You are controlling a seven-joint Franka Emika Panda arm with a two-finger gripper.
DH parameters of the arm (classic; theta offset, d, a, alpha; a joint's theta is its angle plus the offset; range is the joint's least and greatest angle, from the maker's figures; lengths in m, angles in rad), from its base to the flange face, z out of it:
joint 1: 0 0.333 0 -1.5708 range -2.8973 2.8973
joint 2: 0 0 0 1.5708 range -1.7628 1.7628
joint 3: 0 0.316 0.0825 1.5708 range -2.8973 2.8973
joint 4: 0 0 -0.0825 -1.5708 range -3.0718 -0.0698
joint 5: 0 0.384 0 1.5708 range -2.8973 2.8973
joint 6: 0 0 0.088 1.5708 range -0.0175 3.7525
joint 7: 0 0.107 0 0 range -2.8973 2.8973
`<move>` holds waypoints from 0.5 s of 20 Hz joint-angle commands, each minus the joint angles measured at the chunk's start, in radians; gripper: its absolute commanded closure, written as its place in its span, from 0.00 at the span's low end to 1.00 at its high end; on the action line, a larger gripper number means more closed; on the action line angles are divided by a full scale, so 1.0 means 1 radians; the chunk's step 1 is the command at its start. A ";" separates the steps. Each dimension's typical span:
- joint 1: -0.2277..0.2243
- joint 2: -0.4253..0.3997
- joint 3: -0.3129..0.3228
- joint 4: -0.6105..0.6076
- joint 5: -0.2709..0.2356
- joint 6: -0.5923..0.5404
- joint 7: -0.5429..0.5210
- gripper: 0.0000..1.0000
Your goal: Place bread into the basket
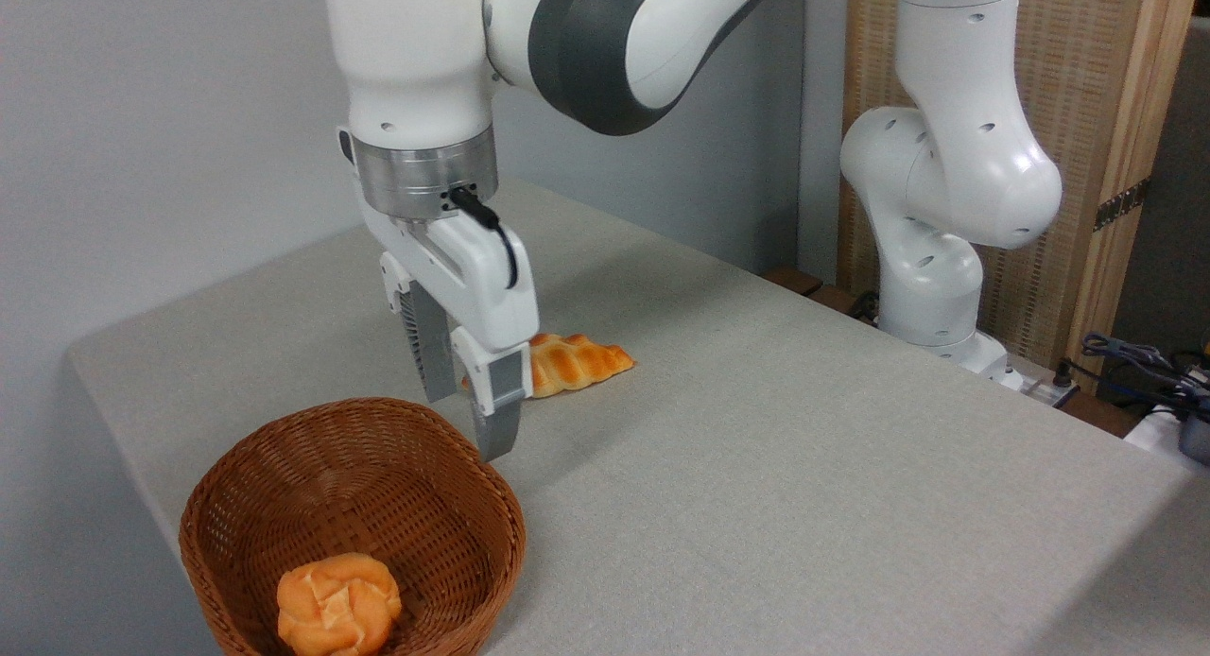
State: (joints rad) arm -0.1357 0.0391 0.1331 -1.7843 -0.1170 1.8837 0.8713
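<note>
- bread lies inside basket, on the floor near the 6 o'clock wall; drop looks done
- gripper above basket rim at 1 o'clock, fingers spread apart, holding nothing
- step in hand, my read: head over to the braided loaf; the fingers already clear the wicker rim
- braided loaf just behind gripper, partly hidden
- grey cloth-textured counter, pale wall at 9 o'clock, slatted wooden panel and cables at 3 o'clock
</note>
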 commanded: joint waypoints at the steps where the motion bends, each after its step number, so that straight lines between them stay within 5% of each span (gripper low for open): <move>1: -0.007 -0.024 0.025 0.008 0.000 -0.067 -0.049 0.00; 5: -0.008 -0.025 0.025 0.008 0.077 -0.071 -0.092 0.00; 10: -0.007 -0.047 0.043 0.008 0.082 -0.092 -0.091 0.00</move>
State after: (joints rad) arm -0.1361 0.0203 0.1516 -1.7816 -0.0466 1.8285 0.7958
